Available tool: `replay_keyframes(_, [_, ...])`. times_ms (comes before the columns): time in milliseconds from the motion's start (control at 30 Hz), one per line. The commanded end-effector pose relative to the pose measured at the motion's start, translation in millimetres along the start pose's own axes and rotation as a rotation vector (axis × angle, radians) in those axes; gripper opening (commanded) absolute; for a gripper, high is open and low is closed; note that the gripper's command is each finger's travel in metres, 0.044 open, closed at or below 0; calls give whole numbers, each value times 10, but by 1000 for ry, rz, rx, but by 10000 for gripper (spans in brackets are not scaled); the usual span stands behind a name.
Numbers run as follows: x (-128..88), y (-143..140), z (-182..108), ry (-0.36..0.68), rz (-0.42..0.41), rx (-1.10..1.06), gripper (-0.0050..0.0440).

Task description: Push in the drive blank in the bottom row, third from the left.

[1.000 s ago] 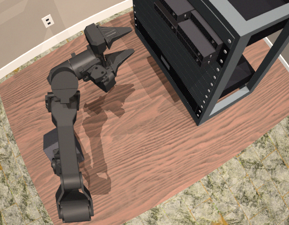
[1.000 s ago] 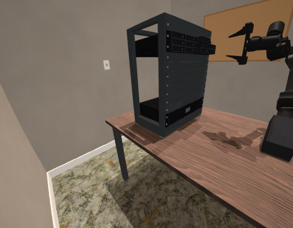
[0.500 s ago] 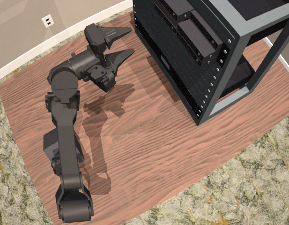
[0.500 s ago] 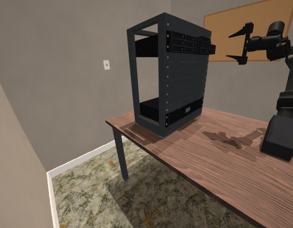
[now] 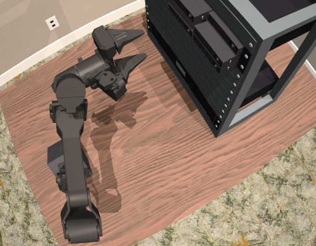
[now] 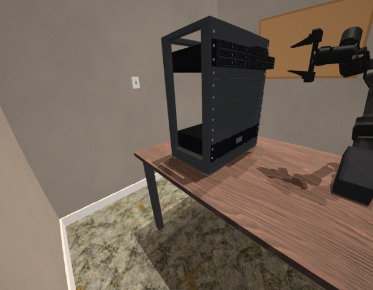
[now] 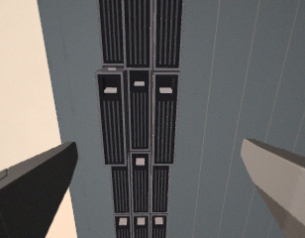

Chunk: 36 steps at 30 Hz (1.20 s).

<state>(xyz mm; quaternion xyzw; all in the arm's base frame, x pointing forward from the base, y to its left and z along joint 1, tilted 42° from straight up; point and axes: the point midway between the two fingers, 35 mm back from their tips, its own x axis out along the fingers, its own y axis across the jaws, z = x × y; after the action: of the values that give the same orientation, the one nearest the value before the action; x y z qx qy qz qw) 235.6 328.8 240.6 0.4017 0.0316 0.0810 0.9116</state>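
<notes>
Drive blank point(image 6: 261, 64): I haven't pushed it yet.
Jaws: wide, holding nothing, short of the rack point(image 6: 208, 93).

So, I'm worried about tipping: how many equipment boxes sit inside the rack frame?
2. The upper box sits at the top of the rack, behind the drive blanks. The lower box sits at the bottom. The open side shows none between them.

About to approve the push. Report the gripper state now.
Gripper: open wide, holding nothing, short of the rack.
</notes>
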Motion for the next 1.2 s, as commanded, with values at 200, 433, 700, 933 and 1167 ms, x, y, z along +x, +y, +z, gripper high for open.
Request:
replay_keyframes(200, [20,66,22,-4,9,17,440])
replay_keyframes(433, [20,66,22,-4,9,17,-50])
replay_keyframes(700, [20,66,22,-4,9,17,-50])
replay_keyframes(933, [20,66,22,-4,9,17,-50])
replay_keyframes(1167, [20,66,22,-4,9,17,-50])
